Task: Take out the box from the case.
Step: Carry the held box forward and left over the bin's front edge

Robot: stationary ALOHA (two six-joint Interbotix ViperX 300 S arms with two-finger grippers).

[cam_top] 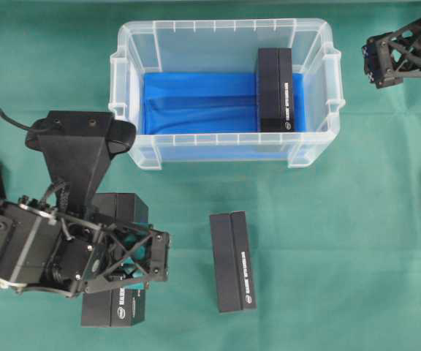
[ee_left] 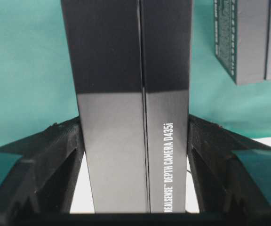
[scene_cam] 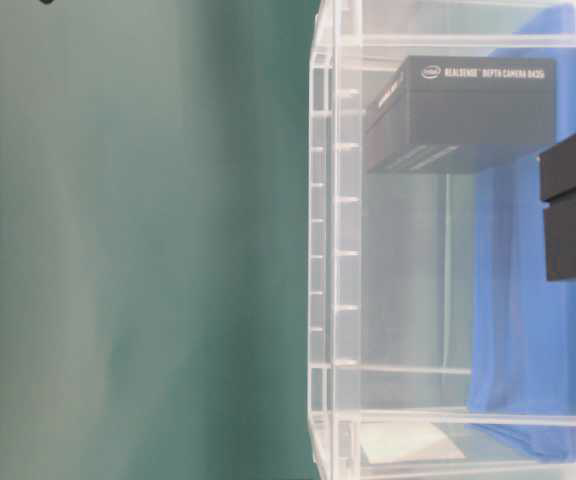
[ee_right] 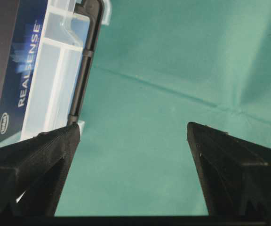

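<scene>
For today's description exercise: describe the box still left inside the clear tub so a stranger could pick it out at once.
Find the clear plastic case with the blue sheet on its bottom. At its right end lies a black box. Unlike the box in the left gripper and the one loose on the green cloth, it alone sits inside the walls.

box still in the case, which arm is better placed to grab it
Right. The right claw is open and empty, beside the case end where the remaining box stands. The left claw is shut on another box up above the table.
</scene>
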